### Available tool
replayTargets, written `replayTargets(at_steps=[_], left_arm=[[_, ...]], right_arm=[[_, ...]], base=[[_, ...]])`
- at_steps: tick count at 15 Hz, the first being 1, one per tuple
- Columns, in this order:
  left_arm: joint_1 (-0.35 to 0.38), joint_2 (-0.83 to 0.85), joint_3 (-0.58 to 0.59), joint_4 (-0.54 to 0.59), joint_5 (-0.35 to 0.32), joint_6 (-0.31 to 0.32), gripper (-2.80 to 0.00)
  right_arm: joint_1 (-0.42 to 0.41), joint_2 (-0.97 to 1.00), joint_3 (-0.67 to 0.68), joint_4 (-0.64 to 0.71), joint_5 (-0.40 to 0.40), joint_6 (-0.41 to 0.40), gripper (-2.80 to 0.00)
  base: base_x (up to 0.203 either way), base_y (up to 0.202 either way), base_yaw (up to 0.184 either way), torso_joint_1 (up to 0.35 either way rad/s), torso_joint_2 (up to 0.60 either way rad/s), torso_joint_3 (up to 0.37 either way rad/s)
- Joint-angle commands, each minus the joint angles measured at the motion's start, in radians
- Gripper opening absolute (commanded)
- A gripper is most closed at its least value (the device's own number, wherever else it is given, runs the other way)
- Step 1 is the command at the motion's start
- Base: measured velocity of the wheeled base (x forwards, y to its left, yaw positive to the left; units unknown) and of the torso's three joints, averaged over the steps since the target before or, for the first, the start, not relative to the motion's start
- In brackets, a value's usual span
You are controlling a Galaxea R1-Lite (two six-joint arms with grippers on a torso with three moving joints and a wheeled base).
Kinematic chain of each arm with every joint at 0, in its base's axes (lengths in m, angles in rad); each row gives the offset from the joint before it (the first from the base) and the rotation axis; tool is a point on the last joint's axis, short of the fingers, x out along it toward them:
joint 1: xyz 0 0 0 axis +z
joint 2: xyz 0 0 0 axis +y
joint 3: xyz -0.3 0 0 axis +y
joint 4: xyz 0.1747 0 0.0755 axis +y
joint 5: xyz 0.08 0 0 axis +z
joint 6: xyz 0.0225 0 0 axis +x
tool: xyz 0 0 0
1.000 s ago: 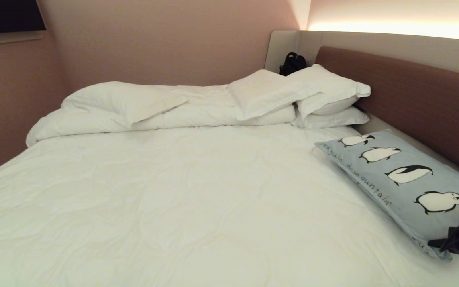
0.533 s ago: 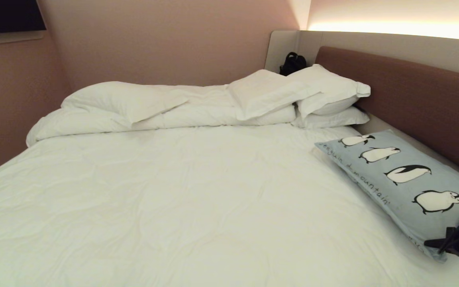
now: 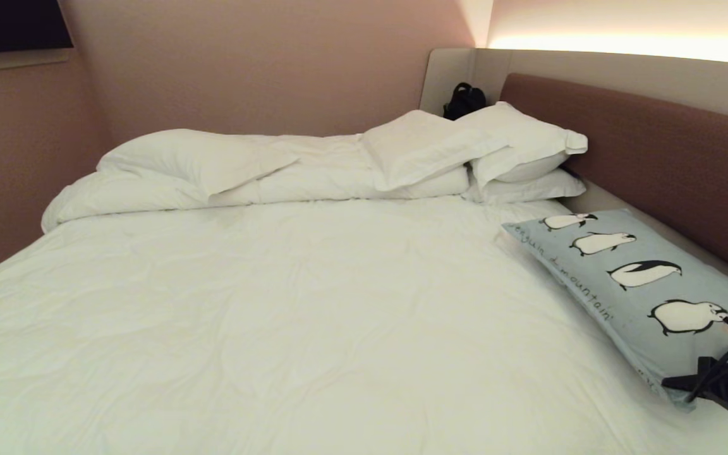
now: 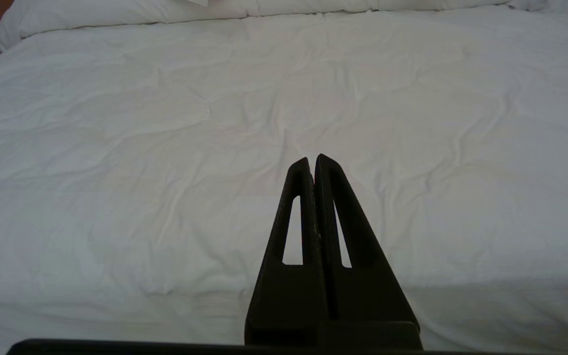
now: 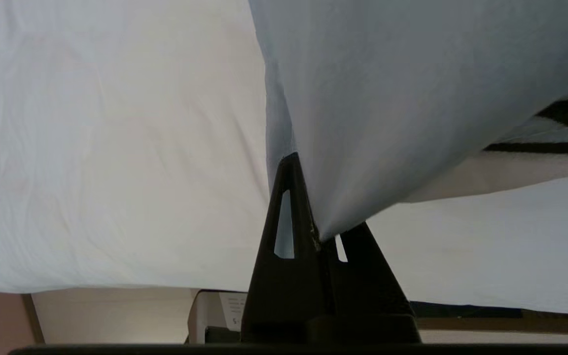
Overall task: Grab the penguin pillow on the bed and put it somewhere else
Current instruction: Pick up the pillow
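My right gripper [image 5: 316,197] had matte black, tapered fingers with slotted cut-outs; black cables looped behind its wrist.

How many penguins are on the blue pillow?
4, in a row along the penguin pillow lying by the headboard. The right tool covers its near corner, so another may be hidden.

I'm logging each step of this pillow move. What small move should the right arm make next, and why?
Probably let go of the corner. The right gripper has its jaws clamped on a corner of the penguin pillow, but most of the pillow lies on the bed by the headboard.
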Motion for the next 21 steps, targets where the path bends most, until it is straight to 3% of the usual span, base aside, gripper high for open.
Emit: replayTargets(at_steps=[1, 19, 20, 21], left_arm=[[0.000, 0.000, 0.000, -0.001, 0.000, 0.000, -2.80], [0.000, 0.000, 0.000, -0.001, 0.000, 0.000, -2.80], [0.000, 0.000, 0.000, -0.001, 0.000, 0.000, -2.80], [0.000, 0.000, 0.000, -0.001, 0.000, 0.000, -2.80]], right_arm=[[0.015, -0.008, 0.008, -0.002, 0.004, 0.001, -2.80], [0.047, -0.036, 0.025, -0.004, 0.003, 0.032, -2.80], [0.046, -0.046, 0.027, -0.004, 0.003, 0.032, 0.00], [0.046, -0.060, 0.030, -0.004, 0.004, 0.032, 0.00]], base=[[0.000, 0.000, 0.000, 0.000, 0.00, 0.000], [0.000, 0.000, 0.000, 0.000, 0.00, 0.000], [0.000, 0.000, 0.000, 0.000, 0.00, 0.000], [0.000, 0.000, 0.000, 0.000, 0.00, 0.000]])
